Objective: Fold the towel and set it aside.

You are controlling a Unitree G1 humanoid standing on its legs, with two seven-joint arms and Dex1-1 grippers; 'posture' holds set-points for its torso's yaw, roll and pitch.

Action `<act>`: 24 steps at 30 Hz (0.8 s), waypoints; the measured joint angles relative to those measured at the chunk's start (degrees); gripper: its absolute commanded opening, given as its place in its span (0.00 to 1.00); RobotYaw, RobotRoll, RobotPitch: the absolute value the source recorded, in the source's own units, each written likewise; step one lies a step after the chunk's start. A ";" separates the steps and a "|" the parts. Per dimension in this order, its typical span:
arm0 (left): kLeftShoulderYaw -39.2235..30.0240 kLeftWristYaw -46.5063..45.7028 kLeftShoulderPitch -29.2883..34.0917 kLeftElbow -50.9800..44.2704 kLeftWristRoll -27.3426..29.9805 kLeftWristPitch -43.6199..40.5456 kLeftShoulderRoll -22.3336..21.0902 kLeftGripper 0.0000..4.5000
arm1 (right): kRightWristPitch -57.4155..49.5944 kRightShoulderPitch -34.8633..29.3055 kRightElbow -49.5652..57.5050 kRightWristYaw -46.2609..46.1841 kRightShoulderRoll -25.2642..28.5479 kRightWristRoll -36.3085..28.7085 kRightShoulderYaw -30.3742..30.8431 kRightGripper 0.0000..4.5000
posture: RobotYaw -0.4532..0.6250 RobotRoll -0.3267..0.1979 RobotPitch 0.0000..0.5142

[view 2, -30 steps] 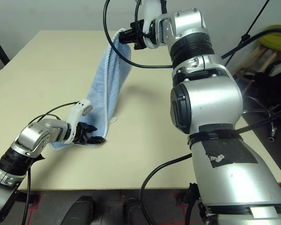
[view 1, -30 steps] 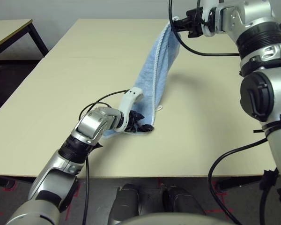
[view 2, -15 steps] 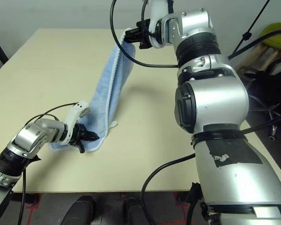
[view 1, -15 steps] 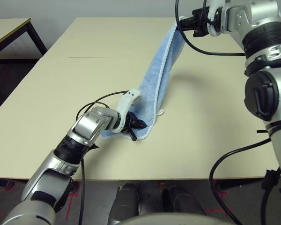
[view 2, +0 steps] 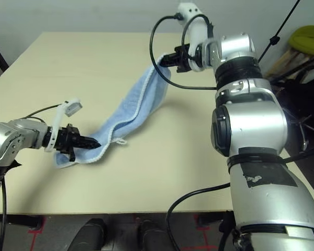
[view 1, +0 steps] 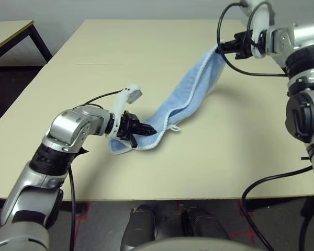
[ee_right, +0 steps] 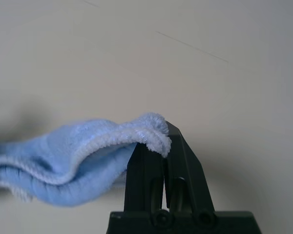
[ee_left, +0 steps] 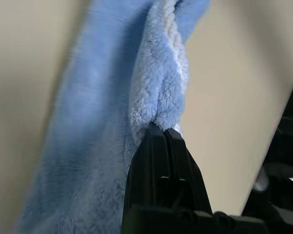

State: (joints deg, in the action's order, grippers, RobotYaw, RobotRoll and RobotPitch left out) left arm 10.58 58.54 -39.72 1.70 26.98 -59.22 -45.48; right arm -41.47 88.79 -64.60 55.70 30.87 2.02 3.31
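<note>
The light-blue towel (view 1: pixel 186 97) with white edging stretches as a narrow, sagging band between both arms, its low end resting on the table near the front. My left gripper (view 1: pixel 149 131) is shut on that near end, low over the tabletop; its closed fingertips (ee_left: pixel 161 134) pinch a fold of terry. My right gripper (view 1: pixel 220 47) is shut on the far end, raised above the table's right side, and the white-edged corner (ee_right: pixel 154 127) drapes over its black fingers. A small white loop (view 1: pixel 174 128) hangs from the towel's edge by the left gripper.
The beige table (view 1: pixel 120 57) spreads wide to the left and behind the towel. A second table (view 1: pixel 10 31) stands at the far left across a gap. Black cables loop around both wrists. A yellow-green object (view 2: pixel 309 39) sits off the table's right.
My left gripper has shut on the towel's near end and risen a little. My right gripper has carried the far end rightward and lower, so the towel slants flatter.
</note>
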 measured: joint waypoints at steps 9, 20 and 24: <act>2.47 6.68 -9.06 21.49 -11.21 18.78 -2.45 0.01 | -4.65 -2.42 6.46 4.15 0.87 0.00 1.72 0.00 | 0.50 0.62 0.14; 2.92 8.31 -10.05 33.81 -18.04 27.38 0.69 0.16 | -16.19 -12.01 25.99 9.66 2.73 -3.49 4.66 0.00 | 0.50 0.62 0.15; 2.70 6.81 -7.91 35.04 -19.29 28.50 0.90 0.46 | -18.73 -13.70 29.68 9.70 3.33 -4.48 4.94 0.00 | 0.51 0.62 0.15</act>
State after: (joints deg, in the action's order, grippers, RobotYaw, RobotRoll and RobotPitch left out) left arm 13.28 65.35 -47.63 36.73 7.69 -30.73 -44.58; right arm -60.20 75.10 -34.92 65.39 34.21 -2.46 8.25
